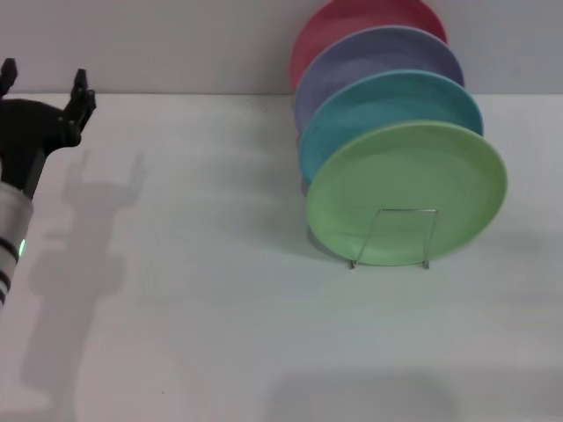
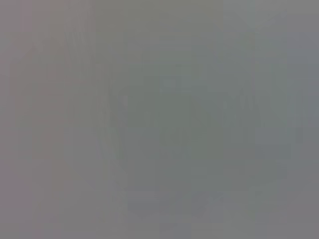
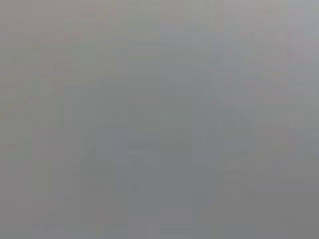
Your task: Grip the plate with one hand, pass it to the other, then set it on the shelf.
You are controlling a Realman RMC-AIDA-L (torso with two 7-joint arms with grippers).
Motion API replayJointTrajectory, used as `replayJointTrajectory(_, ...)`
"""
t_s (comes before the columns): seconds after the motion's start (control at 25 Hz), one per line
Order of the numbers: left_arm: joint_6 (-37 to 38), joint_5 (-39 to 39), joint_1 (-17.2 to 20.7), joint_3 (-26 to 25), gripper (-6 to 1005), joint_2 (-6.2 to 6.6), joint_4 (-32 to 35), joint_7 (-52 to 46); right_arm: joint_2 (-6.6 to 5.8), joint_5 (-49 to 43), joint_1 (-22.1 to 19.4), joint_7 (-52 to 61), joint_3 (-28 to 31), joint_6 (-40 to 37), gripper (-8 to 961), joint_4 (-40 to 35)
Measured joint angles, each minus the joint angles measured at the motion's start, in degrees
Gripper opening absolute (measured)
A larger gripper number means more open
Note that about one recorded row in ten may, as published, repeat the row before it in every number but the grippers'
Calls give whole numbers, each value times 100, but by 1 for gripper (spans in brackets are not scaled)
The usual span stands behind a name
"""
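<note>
The light-green plate [image 1: 405, 190] stands upright in the front slot of the silver wire shelf [image 1: 391, 237] at the right of the white table. My left gripper [image 1: 44, 81] is at the far left, raised above the table, far from the plate. It is open and empty. My right gripper is out of view. Both wrist views show only plain grey.
Behind the green plate stand a teal-blue plate [image 1: 387, 101], a lavender plate [image 1: 374, 57] and a red plate [image 1: 352, 22] in the same rack. The white table [image 1: 193, 290] reaches a grey back wall [image 1: 158, 44].
</note>
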Motion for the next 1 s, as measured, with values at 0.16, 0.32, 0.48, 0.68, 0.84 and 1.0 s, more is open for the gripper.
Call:
replayJointTrajectory(0.16,1799,-14,-429,407,811,-32,1462,-664,5,65,278,-346,439,-41,750,-973)
replayJointTrajectory(0.32,3223,-51,-991,721,811,-47,3244,-1863,6,169,383,-399,558,-362,752,-1530)
replayJointTrajectory(0.48,2999,-52,-1034,654,811,-29,3483,-2184,4,89,360,-430,517,-621,754,-1581)
replayJointTrajectory(0.68,2729,-53,-1089,621,811,-33,3706,-2211,2,34,401,-557,507,-743,780,-1804)
replayJointTrajectory(0.84,2553,-54,-1089,643,811,-37,3731,-2195,1,-33,471,-628,494,-734,831,-1961)
replayJointTrajectory(1.0,2489,-54,-1068,660,811,-40,3737,-2192,1,-73,486,-1021,62,-687,831,-2118)
